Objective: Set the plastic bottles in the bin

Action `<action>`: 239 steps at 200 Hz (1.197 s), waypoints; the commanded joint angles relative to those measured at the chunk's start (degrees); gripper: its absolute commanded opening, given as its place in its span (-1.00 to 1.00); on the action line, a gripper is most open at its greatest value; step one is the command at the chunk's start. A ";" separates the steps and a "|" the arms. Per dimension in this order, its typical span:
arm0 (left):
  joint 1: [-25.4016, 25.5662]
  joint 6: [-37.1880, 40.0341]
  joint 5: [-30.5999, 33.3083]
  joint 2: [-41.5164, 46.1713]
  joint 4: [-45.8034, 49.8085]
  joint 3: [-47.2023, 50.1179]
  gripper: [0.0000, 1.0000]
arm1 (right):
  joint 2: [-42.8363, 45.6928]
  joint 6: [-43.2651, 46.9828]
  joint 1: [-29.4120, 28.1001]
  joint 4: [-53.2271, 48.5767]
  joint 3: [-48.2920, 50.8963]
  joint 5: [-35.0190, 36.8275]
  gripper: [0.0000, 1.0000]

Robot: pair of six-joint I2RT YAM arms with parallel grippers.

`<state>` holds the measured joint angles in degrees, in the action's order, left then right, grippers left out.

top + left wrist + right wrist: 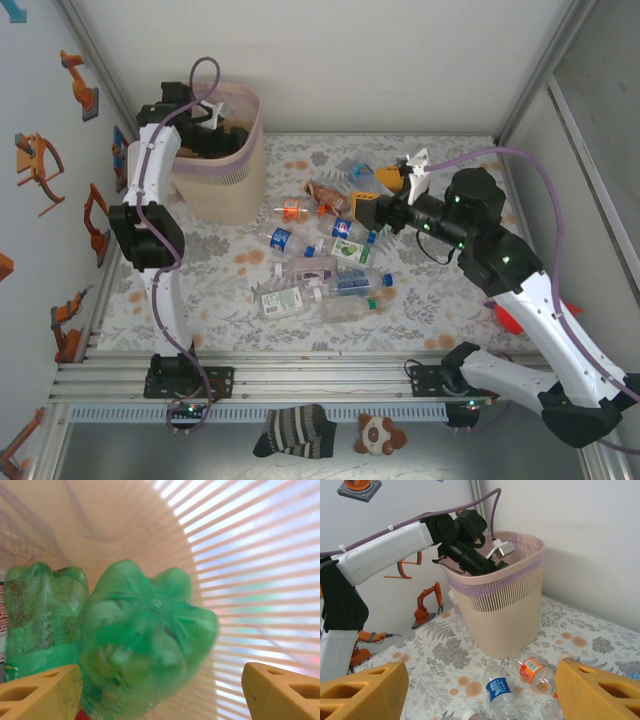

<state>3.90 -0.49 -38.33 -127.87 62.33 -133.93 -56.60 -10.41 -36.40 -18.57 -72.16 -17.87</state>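
The beige slatted bin (228,190) with a pink liner stands at the back left of the table. My left gripper (207,132) reaches down inside it. In the left wrist view the left gripper (161,676) is open, its yellow fingers wide apart. A blurred green bottle (150,640) is just below them, clear of the right finger, beside a second green bottle (42,615). Several plastic bottles (320,270) lie scattered mid-table. My right gripper (377,195) hovers open over them with nothing between its fingers. The right wrist view shows the bin (505,615), a blue-labelled bottle (499,690) and an orange-labelled bottle (532,669).
White walls and metal frame posts close in the table on the left, back and right. Orange excavator figures (95,215) hang on the left wall. A striped sock (295,430) and a small plush toy (380,433) lie below the front rail. A red object (505,318) sits at the right edge.
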 commanded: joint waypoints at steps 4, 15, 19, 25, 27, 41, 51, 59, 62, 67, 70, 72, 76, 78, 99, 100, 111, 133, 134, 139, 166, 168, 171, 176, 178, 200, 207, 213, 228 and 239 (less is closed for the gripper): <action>-0.87 -1.15 -0.22 4.94 -0.39 -0.68 0.69 | -0.20 0.92 -0.07 2.31 -0.86 0.68 0.52; -1.00 -1.34 -0.19 5.30 -0.58 -0.59 0.69 | -0.29 0.90 -0.07 2.39 -0.90 0.58 0.53; -1.08 -1.40 -0.18 5.49 -0.64 -0.60 0.69 | -0.36 0.92 -0.07 2.40 -1.02 0.51 0.52; -1.09 -1.44 -0.22 5.57 -0.77 -0.61 0.69 | -0.42 0.85 -0.07 2.48 -0.99 0.47 0.53; -1.09 -1.46 -0.25 5.56 -0.75 -0.60 0.69 | -0.44 0.88 -0.07 2.48 -1.01 0.49 0.53; -1.18 -1.68 -0.39 5.62 -0.87 -0.48 0.65 | -0.56 0.83 -0.07 2.56 -1.01 0.38 0.53; -1.18 -1.72 -0.61 5.53 -1.05 -0.47 0.60 | -0.64 0.83 -0.07 2.66 -0.96 0.28 0.52; -1.18 -1.87 -0.80 5.44 -1.24 -0.36 0.54 | -0.62 0.82 -0.07 2.66 -0.96 0.28 0.53; -1.18 -1.96 -0.86 5.38 -1.42 -0.30 0.52 | -0.62 0.79 -0.07 2.62 -0.99 0.24 0.53; -1.18 -2.03 -0.96 5.17 -1.67 -0.17 0.47 | -0.62 0.83 -0.07 2.57 -0.90 0.25 0.52; -1.18 -2.13 -0.96 5.17 -1.76 -0.05 0.44 | -0.62 0.79 -0.07 2.57 -0.92 0.21 0.52; -1.18 -2.14 -0.98 5.07 -1.81 0.02 0.41 | -0.62 0.82 -0.07 2.57 -0.89 0.23 0.52; -1.18 -2.12 -1.03 4.94 -2.03 0.11 0.37 | -0.62 0.79 -0.07 2.57 -0.88 0.27 0.52; -1.18 -2.18 -1.04 4.81 -2.08 0.08 0.35 | -0.62 0.82 -0.07 2.57 -0.88 0.28 0.52; -1.18 -2.07 -1.29 3.62 -2.17 0.48 0.15 | -0.54 0.82 -0.07 2.48 -0.90 0.29 0.52; -1.18 -2.02 -1.30 3.48 -2.19 0.54 0.14 | -0.54 0.83 -0.07 2.48 -0.89 0.29 0.53; -1.18 -1.68 -1.11 2.54 -2.13 1.14 0.03 | -0.45 0.83 -0.07 2.48 -0.81 0.37 0.52; -1.18 -0.83 -0.46 1.11 -2.19 3.11 -0.07 | -0.30 0.83 -0.07 2.31 -0.54 0.60 0.53; -1.18 -0.79 -0.36 0.99 -2.20 3.26 -0.07 | -0.28 0.83 -0.07 2.31 -0.53 0.62 0.53; -1.18 -0.61 -0.17 0.73 -2.16 3.80 -0.07 | -0.31 0.88 -0.07 2.24 -0.49 0.64 0.52; -1.15 0.56 0.39 -1.17 -1.56 5.96 -0.09 | -0.35 0.88 -0.07 1.96 -0.48 0.82 0.53; -1.17 0.75 0.54 -1.27 -1.54 6.05 -0.09 | -0.40 0.91 -0.07 1.96 -0.45 0.82 0.52; -1.18 0.89 0.64 -1.41 -1.52 6.23 -0.09 | -0.36 0.90 -0.09 1.96 -0.44 0.82 0.52; -1.18 1.11 1.14 -1.70 -1.44 6.51 -0.09 | -0.35 0.92 -0.07 1.96 -0.52 0.90 0.52; -1.18 1.15 1.32 -1.81 -1.36 6.60 -0.10 | -0.35 0.92 -0.07 1.96 -0.52 0.90 0.53; -1.18 1.94 2.97 -3.29 -0.42 7.04 -0.10 | -0.66 0.82 -0.07 1.74 -0.69 1.05 0.52; -1.18 1.99 3.23 -3.55 -0.16 7.01 -0.10 | -0.77 0.83 -0.07 1.52 -0.81 1.00 0.53; -1.18 2.01 3.39 -3.68 -0.09 7.06 -0.10 | -0.88 0.83 -0.07 1.41 -0.81 1.16 0.52; -1.18 1.97 3.37 -3.40 -0.05 6.94 -0.10 | -1.13 0.65 -0.07 0.78 -1.05 1.97 0.52; -1.18 1.76 3.23 -2.80 -0.22 6.61 -0.10 | -1.48 0.39 -0.07 0.09 -1.35 2.96 0.52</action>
<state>2.96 -0.10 -37.30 -127.72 60.40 -128.88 -57.49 -10.41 -36.40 -18.63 -72.16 -17.23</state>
